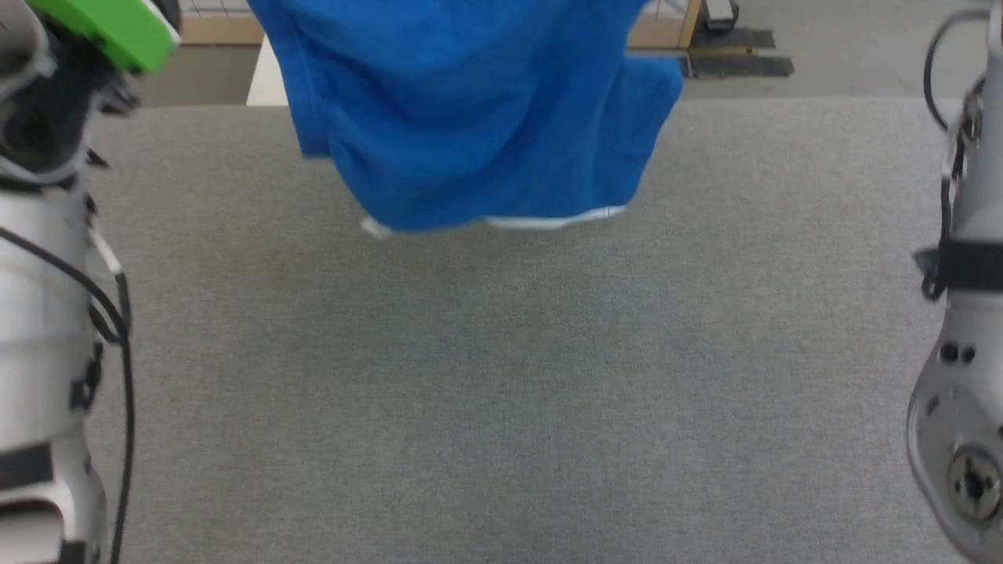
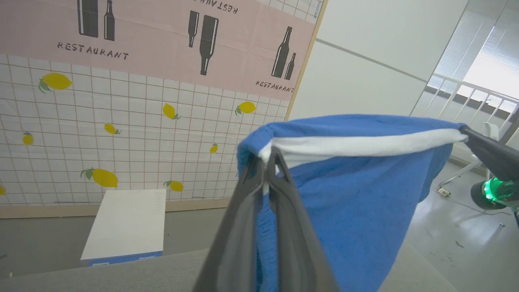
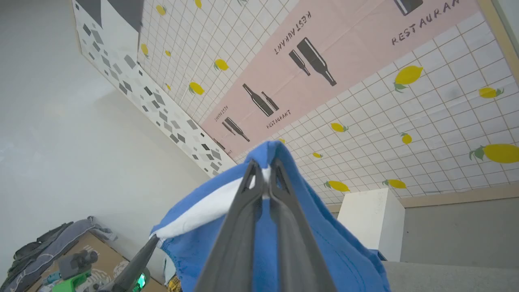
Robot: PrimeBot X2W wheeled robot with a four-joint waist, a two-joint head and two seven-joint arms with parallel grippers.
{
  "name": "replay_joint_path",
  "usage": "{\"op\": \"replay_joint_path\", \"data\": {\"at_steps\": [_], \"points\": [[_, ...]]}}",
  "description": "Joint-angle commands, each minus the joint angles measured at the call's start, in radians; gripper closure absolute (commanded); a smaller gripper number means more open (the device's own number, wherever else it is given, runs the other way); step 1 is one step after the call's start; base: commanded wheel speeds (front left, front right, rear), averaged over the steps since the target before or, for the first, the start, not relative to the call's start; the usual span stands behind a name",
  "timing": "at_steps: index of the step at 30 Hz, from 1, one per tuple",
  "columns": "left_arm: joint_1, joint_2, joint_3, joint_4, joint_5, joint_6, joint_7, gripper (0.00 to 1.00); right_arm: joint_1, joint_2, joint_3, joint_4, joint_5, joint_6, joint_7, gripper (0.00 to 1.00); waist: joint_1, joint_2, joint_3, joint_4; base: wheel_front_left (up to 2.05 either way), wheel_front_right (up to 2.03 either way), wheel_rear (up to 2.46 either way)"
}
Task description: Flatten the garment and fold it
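Observation:
The bright blue T-shirt hangs in the air over the far part of the grey table (image 1: pixel 501 392), its white hem trim lowest, just above the surface. In the left wrist view my left gripper (image 2: pixel 267 162) is shut on a corner of the T-shirt (image 2: pixel 348 194), where a white band stretches taut to the right. In the right wrist view my right gripper (image 3: pixel 263 174) is shut on the other corner of the T-shirt (image 3: pixel 324 243). The cloth hangs spread between the two grippers. No printed number is visible.
My pale forearms stand at the left (image 1: pixel 47 313) and right (image 1: pixel 964 313) edges of the head view. A white box (image 2: pixel 125 223) sits on the floor beyond the table, before a tiled wall. A cardboard box holding clothes (image 3: pixel 48 251) lies off to one side.

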Motion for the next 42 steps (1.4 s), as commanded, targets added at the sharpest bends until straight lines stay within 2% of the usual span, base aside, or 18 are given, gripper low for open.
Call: {"op": "replay_joint_path", "data": {"at_steps": [1, 9, 13, 17, 20, 24, 30, 34, 37, 39, 42], "points": [[-0.046, 0.014, 0.003, 0.030, 0.006, 0.000, -0.006, 1.00, -0.057, -0.001, 0.012, 0.054, -0.017, -0.001, -0.023, 1.00, 0.0000, 0.0000, 0.061, -0.025, 0.00, 0.00, 0.00], [-0.295, 0.045, 0.001, 0.246, 0.074, -0.003, -0.100, 1.00, -0.415, -0.001, 0.117, 0.449, -0.156, -0.001, -0.234, 1.00, 0.0000, 0.0000, 0.199, -0.055, 0.00, 0.00, 0.00], [-0.370, 0.045, -0.017, 0.323, 0.101, -0.005, -0.178, 1.00, -0.568, -0.001, 0.166, 0.620, -0.172, -0.001, -0.326, 1.00, 0.0000, 0.0000, 0.245, -0.057, 0.00, 0.00, 0.00], [-0.378, 0.047, -0.069, 0.387, 0.104, -0.007, -0.227, 1.00, -0.646, -0.001, 0.231, 0.720, -0.129, -0.001, -0.365, 1.00, 0.0000, 0.0000, 0.269, -0.051, 0.00, 0.00, 0.00], [-0.340, 0.050, -0.122, 0.400, 0.072, -0.008, -0.272, 1.00, -0.618, -0.001, 0.285, 0.746, -0.099, -0.001, -0.374, 1.00, 0.0000, 0.0000, 0.271, -0.046, 0.00, 0.00, 0.00], [-0.253, 0.049, -0.217, 0.400, 0.008, -0.008, -0.329, 1.00, -0.509, -0.001, 0.335, 0.751, -0.041, -0.001, -0.374, 1.00, 0.0000, 0.0000, 0.254, -0.031, 0.00, 0.00, 0.00], [-0.044, 0.060, -0.355, 0.301, -0.100, -0.008, -0.425, 1.00, -0.231, -0.001, 0.411, 0.641, 0.027, -0.001, -0.382, 1.00, 0.0000, 0.0000, 0.191, -0.017, 0.00, 0.00, 0.00], [0.112, 0.085, -0.421, 0.239, -0.148, -0.008, -0.495, 1.00, 0.020, -0.019, 0.448, 0.504, 0.020, -0.001, -0.392, 1.00, 0.0000, 0.0000, 0.126, -0.021, 0.00, 0.00, 0.00], [0.249, 0.100, -0.457, 0.207, -0.167, -0.008, -0.544, 1.00, 0.250, -0.071, 0.487, 0.364, -0.030, -0.001, -0.390, 1.00, 0.0000, 0.0000, 0.066, -0.028, 0.00, 0.00, 0.00], [0.345, 0.102, -0.477, 0.193, -0.170, -0.004, -0.567, 1.00, 0.407, -0.100, 0.479, 0.263, -0.047, -0.001, -0.375, 1.00, 0.0000, 0.0000, 0.026, -0.033, 0.00, 0.00, 0.00], [0.475, 0.103, -0.491, 0.170, -0.180, 0.024, -0.596, 1.00, 0.633, -0.137, 0.449, 0.096, -0.085, -0.001, -0.313, 1.00, 0.0000, 0.0000, -0.021, -0.042, 0.00, 0.00, 0.00]]}}
